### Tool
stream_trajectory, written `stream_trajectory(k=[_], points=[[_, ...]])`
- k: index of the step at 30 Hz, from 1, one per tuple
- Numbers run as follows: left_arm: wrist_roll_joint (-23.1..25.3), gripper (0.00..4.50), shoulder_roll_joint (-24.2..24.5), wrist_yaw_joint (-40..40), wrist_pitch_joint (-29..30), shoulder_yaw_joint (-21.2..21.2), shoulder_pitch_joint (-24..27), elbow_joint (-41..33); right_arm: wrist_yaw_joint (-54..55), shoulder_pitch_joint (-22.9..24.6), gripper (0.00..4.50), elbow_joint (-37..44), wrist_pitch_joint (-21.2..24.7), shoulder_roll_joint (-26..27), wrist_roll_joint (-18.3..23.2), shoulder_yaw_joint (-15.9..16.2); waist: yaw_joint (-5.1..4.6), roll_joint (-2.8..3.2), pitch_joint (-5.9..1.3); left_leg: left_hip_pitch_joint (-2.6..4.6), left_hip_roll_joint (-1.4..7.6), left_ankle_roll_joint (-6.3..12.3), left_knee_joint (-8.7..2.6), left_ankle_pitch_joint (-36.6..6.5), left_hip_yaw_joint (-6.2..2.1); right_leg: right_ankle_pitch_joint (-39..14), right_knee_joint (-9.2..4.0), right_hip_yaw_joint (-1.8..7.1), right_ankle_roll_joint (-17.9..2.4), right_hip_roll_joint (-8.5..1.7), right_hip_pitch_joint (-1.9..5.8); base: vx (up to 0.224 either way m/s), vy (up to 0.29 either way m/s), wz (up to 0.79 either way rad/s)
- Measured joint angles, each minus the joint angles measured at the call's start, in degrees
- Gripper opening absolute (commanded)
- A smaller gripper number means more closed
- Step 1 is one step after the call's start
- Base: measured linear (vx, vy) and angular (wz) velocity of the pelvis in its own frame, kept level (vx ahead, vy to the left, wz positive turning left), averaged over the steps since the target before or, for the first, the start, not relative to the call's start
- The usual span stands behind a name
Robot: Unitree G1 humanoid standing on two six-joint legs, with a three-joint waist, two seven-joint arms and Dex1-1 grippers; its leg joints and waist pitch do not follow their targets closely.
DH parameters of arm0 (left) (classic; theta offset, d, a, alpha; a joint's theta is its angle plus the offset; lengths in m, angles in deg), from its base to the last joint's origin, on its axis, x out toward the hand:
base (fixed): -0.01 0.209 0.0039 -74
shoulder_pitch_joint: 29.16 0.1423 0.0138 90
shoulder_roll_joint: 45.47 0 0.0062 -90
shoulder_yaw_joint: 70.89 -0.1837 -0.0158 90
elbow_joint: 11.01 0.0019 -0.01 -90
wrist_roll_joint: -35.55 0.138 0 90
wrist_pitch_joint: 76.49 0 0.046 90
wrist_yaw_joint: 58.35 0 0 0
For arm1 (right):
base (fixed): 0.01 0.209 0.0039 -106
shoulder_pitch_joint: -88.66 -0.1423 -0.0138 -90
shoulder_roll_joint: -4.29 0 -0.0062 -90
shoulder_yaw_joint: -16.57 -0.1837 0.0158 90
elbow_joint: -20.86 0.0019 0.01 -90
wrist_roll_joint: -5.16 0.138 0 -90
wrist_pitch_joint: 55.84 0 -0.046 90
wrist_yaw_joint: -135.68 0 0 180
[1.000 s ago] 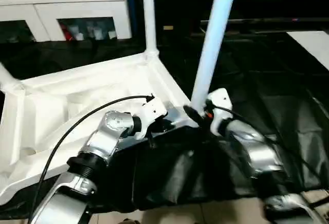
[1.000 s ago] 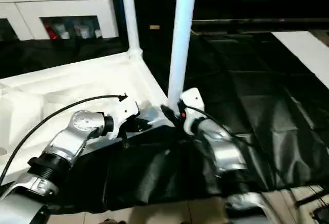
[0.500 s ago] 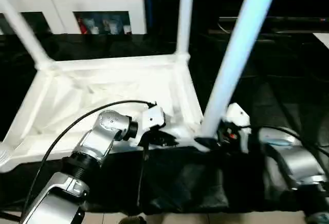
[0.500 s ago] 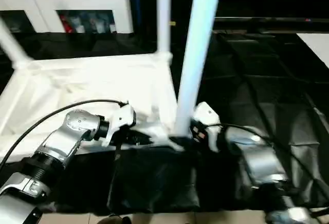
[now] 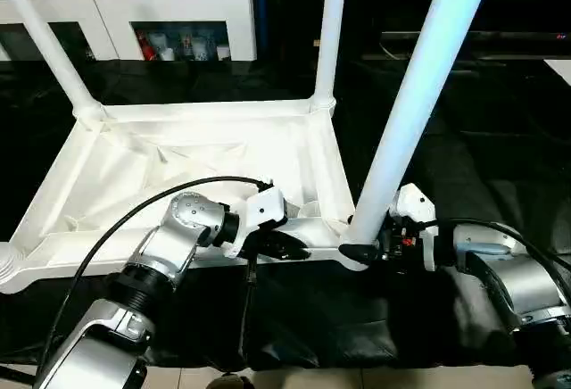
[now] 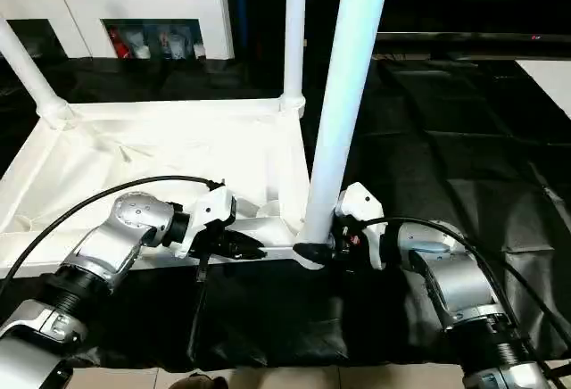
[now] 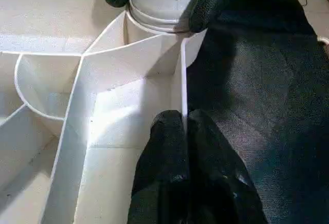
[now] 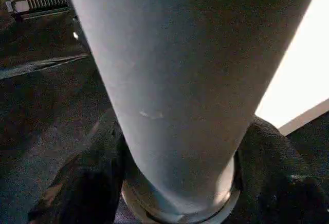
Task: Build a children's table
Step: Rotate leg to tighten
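Your children's table [image 5: 205,166] lies upside down on the black sheet [image 5: 482,157] (its ribbed underside faces up), spreading across the left and middle of the scene. Beyond it, at the far left, stands a white cabinet [image 5: 169,5] with shelf openings. Three legs stand up from the table's corners: one at the far left [image 5: 45,45], one at the far right [image 5: 328,37], and the near right leg [image 5: 419,95] rising tallest in your view. Your right claw [image 5: 364,248] is clamped around the base of that near right leg, one finger [image 8: 82,183] on each side just above the corner socket. Your left claw [image 5: 290,248] is pinched together on the near rim [image 7: 183,80], just left of that corner.
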Motion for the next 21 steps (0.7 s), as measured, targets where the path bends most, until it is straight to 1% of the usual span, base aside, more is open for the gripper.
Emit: stream_trajectory(k=[3, 4, 6, 8, 9, 13, 15, 17, 18, 19, 20, 21], points=[[0.1, 0.00, 0.0, 0.9, -0.1, 0.0, 0.0, 0.1, 1.5, 0.7, 2.61, 0.5, 0.3, 1.0, 0.0, -0.6, -0.02, 0.00, -0.03, 0.02, 0.01, 0.00, 0.02, 0.0, 0.00, 0.0, 0.02, 0.00, 0.0, 0.00, 0.02, 0.000, 0.000, 0.00], [0.4, 0.00, -0.1, 2.1, -0.1, 0.2, 0.0, 0.3, 3.8, 0.8, 2.61, 0.4, 0.6, 2.4, -0.4, -1.1, -0.14, 0.00, -0.04, 0.05, 0.01, -0.01, 0.03, 0.0, -0.01, 0.0, 0.06, 0.00, 0.0, 0.00, 0.04, 0.000, 0.000, 0.00], [1.3, 0.00, -0.8, 5.9, 0.6, 1.3, -0.1, 0.7, 10.3, 0.5, 2.60, -1.2, 0.7, 6.2, -1.1, -2.8, -0.82, 0.00, -0.05, 0.15, 0.01, -0.03, 0.03, 0.0, -0.01, 0.0, 0.10, 0.02, 0.0, 0.00, 0.08, 0.000, 0.000, 0.00], [2.6, 0.00, -3.1, 12.2, 2.1, 2.8, -0.3, 1.7, 20.5, -1.0, 2.59, -4.3, 0.7, 12.0, -2.5, -5.3, -1.54, -0.03, -0.03, 0.29, -0.01, -0.07, 0.02, 0.0, -0.01, 0.0, 0.10, 0.03, 0.1, -0.01, 0.09, 0.000, 0.000, 0.00], [3.3, 0.00, -4.0, 14.5, 2.8, 3.1, -0.7, 2.0, 24.4, -1.9, 2.59, -5.6, 0.7, 13.9, -3.1, -6.0, -1.89, -0.12, 0.02, 0.29, -0.01, -0.09, 0.03, 0.0, -0.02, -0.1, 0.07, 0.02, 0.2, -0.01, 0.07, 0.000, 0.000, 0.00], [4.4, 0.00, -6.8, 20.8, 5.3, 3.6, -1.0, 2.3, 36.3, -4.3, 2.59, -8.9, 1.2, 19.6, -4.8, -7.7, -2.74, -0.20, 0.04, 0.61, -0.10, -0.09, -0.04, 0.0, -0.05, -0.2, -0.19, 0.07, 0.3, -0.05, 0.27, 0.000, 0.000, 0.00], [4.6, 0.00, -7.2, 22.2, 5.7, 3.9, -1.2, 2.7, 39.7, -5.4, 2.59, -10.3, 1.1, 21.5, -5.4, -8.0, -2.96, -0.26, 0.04, 0.68, -0.10, -0.09, -0.05, 0.0, -0.07, -0.2, -0.22, 0.06, 0.3, -0.05, 0.25, 0.000, 0.000, 0.00], [4.6, 0.00, -7.3, 22.5, 6.0, 4.0, -1.3, 2.8, 41.0, -5.8, 2.59, -10.9, 0.5, 22.2, -5.6, -8.0, -3.11, -0.34, 0.09, 0.68, -0.10, -0.09, -0.07, 0.0, -0.07, -0.2, -0.26, 0.07, 0.3, -0.05, 0.22, 0.000, 0.000, 0.00], [4.6, 0.00, -7.3, 22.5, 6.1, 4.1, -1.3, 2.7, 40.8, -5.8, 3.15, -11.1, -0.1, 22.2, -5.9, -8.0, -3.14, -0.34, 0.09, 0.69, -0.11, -0.09, -0.07, 0.0, -0.07, -0.2, -0.27, 0.07, 0.3, -0.05, 0.22, 0.000, 0.000, 0.00], [4.6, 0.00, -7.3, 22.4, 6.1, 4.2, -1.3, 2.7, 40.6, -5.8, 3.15, -11.2, -0.4, 22.3, -6.0, -8.1, -3.18, -0.33, 0.08, 0.68, -0.13, -0.09, -0.07, 0.0, -0.06, -0.2, -0.27, 0.10, 0.3, -0.05, 0.20, 0.000, 0.000, 0.00], [4.6, 0.00, -7.3, 22.3, 6.1, 4.2, -1.3, 2.7, 40.2, -5.8, 3.29, -11.3, -0.6, 22.3, -6.0, -8.1, -3.18, -0.33, 0.08, 0.68, -0.13, -0.09, -0.08, 0.0, -0.06, -0.2, -0.27, 0.11, 0.3, -0.05, 0.20, 0.000, 0.000, 0.00], [4.6, 0.00, -7.3, 22.0, 6.1, 4.2, -1.3, 2.7, 39.9, -5.8, 3.29, -11.3, -0.6, 22.3, -5.8, -8.3, -3.15, -0.32, 0.08, 0.68, -0.13, -0.09, -0.09, 0.0, -0.06, -0.2, -0.27, 0.11, 0.3, -0.05, 0.20, 0.000, 0.000, 0.00]])
